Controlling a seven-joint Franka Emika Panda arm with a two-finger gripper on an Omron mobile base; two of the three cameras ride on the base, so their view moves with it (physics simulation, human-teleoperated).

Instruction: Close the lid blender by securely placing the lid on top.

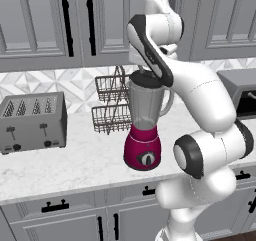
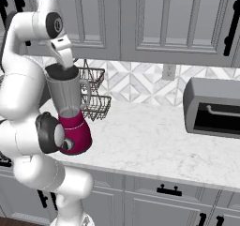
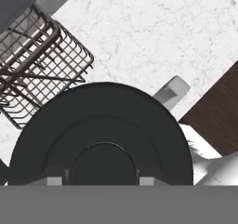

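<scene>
The blender (image 1: 143,150) stands on the marble counter, a magenta-red base with a black dial under a tall clear jar (image 2: 68,96). The black round lid (image 1: 145,79) lies level on the jar's rim, also seen from the right (image 2: 60,71). My gripper (image 2: 65,63) comes straight down onto it from above. In the hand view the lid (image 3: 102,125) spreads wide below me, and my gripper (image 3: 101,181) has its tips on either side of the raised centre knob, not shut on it. The jar's handle (image 3: 172,92) pokes out past the lid.
A two-tier wire rack (image 1: 112,102) stands just behind the blender against the tiled wall. A grey toaster (image 1: 32,122) sits to the far left and a grey toaster oven (image 2: 213,108) to the right. The counter's front edge (image 1: 75,190) runs close before the blender.
</scene>
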